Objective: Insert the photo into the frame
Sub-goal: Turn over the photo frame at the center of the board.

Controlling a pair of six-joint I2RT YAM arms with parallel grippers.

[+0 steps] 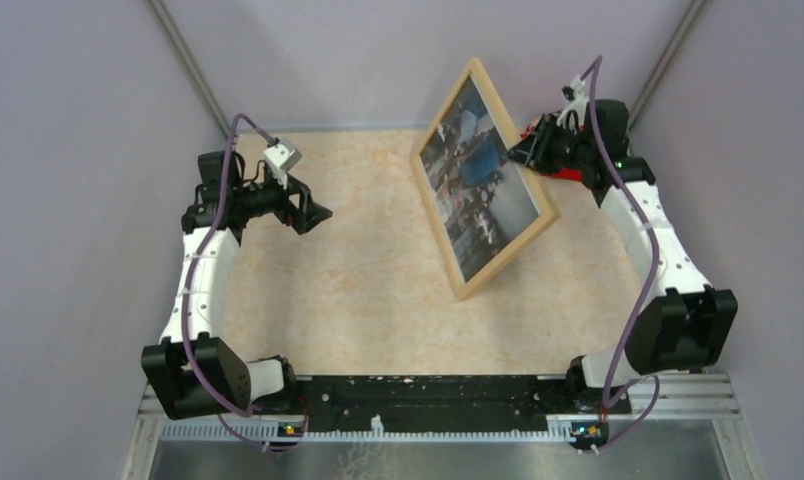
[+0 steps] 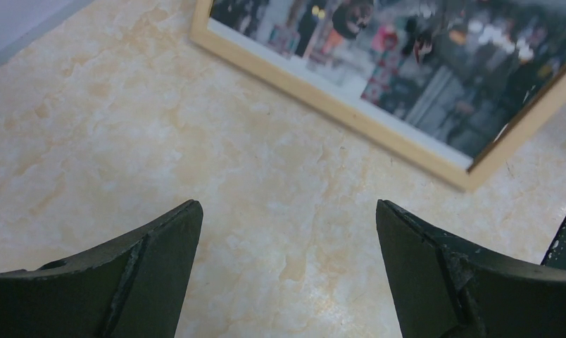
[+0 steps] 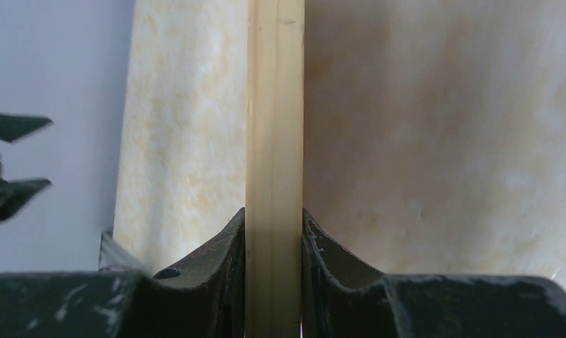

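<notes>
Top external view: the frame (image 1: 442,228) stands tilted, one edge on the tabletop (image 1: 358,280), right of centre. The photo (image 1: 475,180) sits inside it, facing left. My right tool (image 1: 526,152) is clenched on the frame's raised right edge; the right wrist view shows the wood pinched with no gap on either side. My left tool (image 1: 316,213) is released, jaws wide, and hovers well apart from the frame.

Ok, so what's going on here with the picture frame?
The right fingers are clamped on one edge of the wooden frame, holding it tipped up at an angle over the marbled table. The crowd photo shows inside it. The left fingers are wide open and empty, hovering over the table, apart from the frame.
</notes>
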